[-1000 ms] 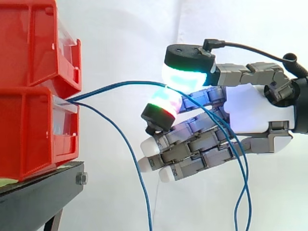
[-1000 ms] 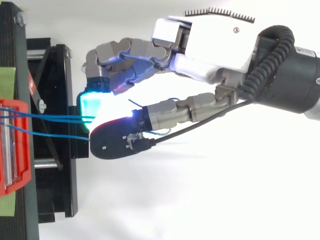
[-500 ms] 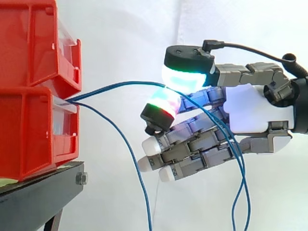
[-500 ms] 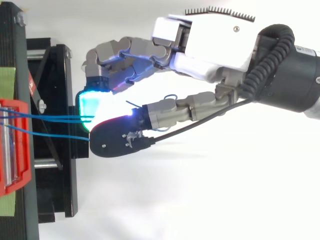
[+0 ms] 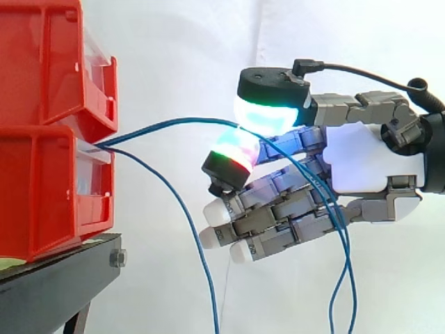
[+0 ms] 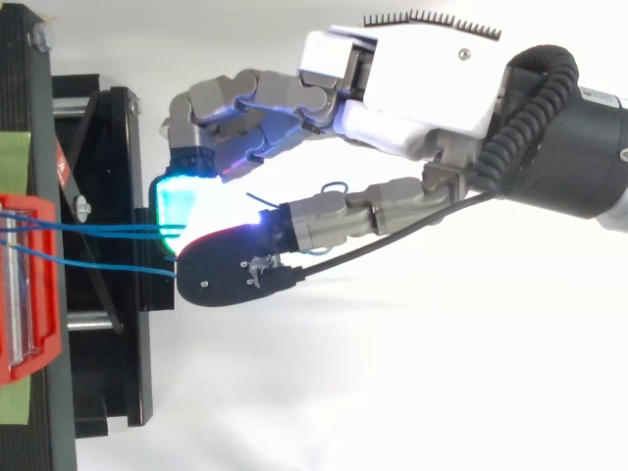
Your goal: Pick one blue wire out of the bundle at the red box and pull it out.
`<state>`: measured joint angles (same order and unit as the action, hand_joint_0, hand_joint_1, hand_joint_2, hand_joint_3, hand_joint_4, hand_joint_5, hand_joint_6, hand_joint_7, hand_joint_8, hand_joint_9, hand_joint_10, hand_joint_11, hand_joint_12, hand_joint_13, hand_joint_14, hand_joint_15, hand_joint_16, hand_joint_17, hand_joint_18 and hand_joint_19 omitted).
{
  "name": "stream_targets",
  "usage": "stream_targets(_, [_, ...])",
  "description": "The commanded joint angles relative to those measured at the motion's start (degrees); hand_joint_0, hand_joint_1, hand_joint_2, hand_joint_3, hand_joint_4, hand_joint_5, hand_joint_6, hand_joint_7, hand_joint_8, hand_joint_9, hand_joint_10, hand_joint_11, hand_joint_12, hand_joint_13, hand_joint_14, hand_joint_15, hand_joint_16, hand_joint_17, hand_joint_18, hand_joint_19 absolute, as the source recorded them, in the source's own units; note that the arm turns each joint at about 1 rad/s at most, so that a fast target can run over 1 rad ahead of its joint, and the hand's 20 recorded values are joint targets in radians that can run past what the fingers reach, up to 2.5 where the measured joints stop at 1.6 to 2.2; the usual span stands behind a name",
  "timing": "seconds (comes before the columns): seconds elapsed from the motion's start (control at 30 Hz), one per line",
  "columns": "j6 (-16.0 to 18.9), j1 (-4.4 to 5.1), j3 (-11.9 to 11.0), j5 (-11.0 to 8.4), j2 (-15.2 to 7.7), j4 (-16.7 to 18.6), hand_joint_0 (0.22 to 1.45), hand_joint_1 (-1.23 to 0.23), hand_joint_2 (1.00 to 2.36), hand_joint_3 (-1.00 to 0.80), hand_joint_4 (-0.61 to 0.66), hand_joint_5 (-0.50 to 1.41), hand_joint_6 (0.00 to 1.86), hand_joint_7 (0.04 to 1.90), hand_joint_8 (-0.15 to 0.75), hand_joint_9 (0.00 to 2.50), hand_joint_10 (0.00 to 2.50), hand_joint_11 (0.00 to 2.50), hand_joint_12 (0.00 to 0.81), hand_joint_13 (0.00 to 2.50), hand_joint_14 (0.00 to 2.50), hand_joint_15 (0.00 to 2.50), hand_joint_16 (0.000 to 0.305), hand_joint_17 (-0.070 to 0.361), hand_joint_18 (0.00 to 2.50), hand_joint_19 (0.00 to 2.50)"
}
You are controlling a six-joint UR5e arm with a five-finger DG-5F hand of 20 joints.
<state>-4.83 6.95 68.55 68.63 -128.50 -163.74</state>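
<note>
Red bins (image 5: 42,174) sit at the left on the black stand (image 5: 55,289), and your hand (image 5: 372,167) hangs to their right with free space between. Its glowing pads (image 5: 268,115) are clamped on two blue wires (image 5: 174,124), which arc from the lower bin's mouth to the pinch, then trail down past the palm. Picking out one wire isn't done and pulling is left: the wires' ends sit inside the bin beside another strand (image 6: 108,263). You have open room to the right, away from the bin's lip, and the slack suggests a long draw.
</note>
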Motion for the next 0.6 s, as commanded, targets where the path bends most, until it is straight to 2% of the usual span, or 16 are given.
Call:
stream_targets(0.0, [0.00, 0.00, 0.01, -0.08, 0.00, 0.00, 0.66, -0.79, 1.02, -0.02, 0.57, -0.04, 0.50, 1.07, 0.225, 0.90, 0.01, 0.16, 0.360, 0.29, 0.00, 0.00, 0.061, 0.138, 0.26, 0.19])
stream_targets(0.2, [-0.09, 0.00, 0.01, 0.01, 0.00, 0.00, 0.64, -0.76, 1.02, -0.03, 0.50, -0.04, 0.51, 1.13, 0.231, 0.90, 0.01, 0.22, 0.364, 0.27, 0.00, 0.00, 0.061, 0.138, 0.24, 0.18])
stream_targets(0.33, [-0.09, 0.00, 0.01, 0.01, 0.00, 0.00, 0.63, -0.78, 1.02, -0.03, 0.40, -0.05, 0.50, 1.30, 0.247, 0.86, 0.01, 0.35, 0.376, 0.26, 0.00, 0.01, 0.061, 0.138, 0.23, 0.19])
stream_targets(0.4, [-0.09, -0.09, 0.01, 0.01, 0.00, 0.00, 0.63, -0.79, 1.02, -0.03, 0.39, -0.05, 0.50, 1.33, 0.253, 0.86, 0.01, 0.39, 0.378, 0.25, 0.00, 0.02, 0.061, 0.138, 0.22, 0.19])
stream_targets(0.53, [-0.09, 0.00, 0.01, 0.01, 0.00, 0.00, 0.62, -0.81, 1.02, -0.03, 0.36, -0.07, 0.50, 1.49, 0.272, 0.84, 0.02, 0.50, 0.392, 0.23, 0.00, 0.02, 0.063, 0.142, 0.22, 0.19])
stream_targets(0.57, [-0.09, 0.00, 0.01, 0.01, 0.00, 0.00, 0.61, -0.82, 1.02, -0.03, 0.36, -0.08, 0.55, 1.44, 0.278, 0.84, 0.02, 0.51, 0.395, 0.23, 0.00, 0.03, 0.064, 0.143, 0.22, 0.19])
